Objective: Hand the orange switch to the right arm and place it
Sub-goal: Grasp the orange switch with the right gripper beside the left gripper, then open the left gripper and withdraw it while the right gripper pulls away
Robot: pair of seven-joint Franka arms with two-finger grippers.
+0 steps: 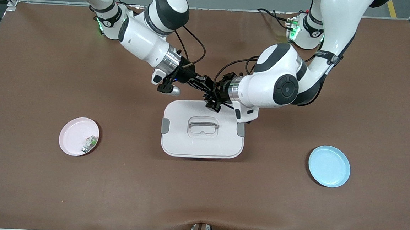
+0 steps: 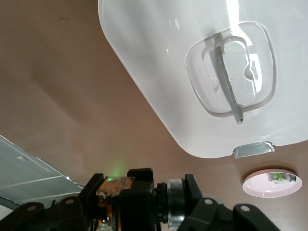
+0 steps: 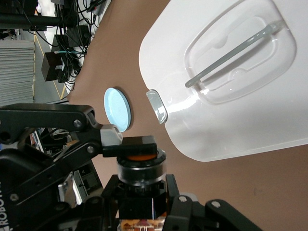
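Observation:
The orange switch [image 1: 211,93] hangs in the air between both grippers, over the edge of the white box lid [image 1: 189,142] farthest from the front camera. My right gripper [image 1: 205,86] is shut across its black body; in the right wrist view [image 3: 142,197] the silver ring and orange button end [image 3: 141,157] stick out past the fingers. My left gripper [image 1: 214,98] is shut on it end to end; in the left wrist view [image 2: 144,199] the switch [image 2: 177,202] lies across between the fingers. One left finger [image 3: 113,137] sits against the button end.
The lid has a clear recessed handle [image 1: 203,126] and shows in both wrist views [image 2: 159,72] [image 3: 231,125]. A pink plate [image 1: 71,132] toward the right arm's end holds a small white-and-green part [image 1: 90,143]. A blue plate [image 1: 329,166] lies toward the left arm's end.

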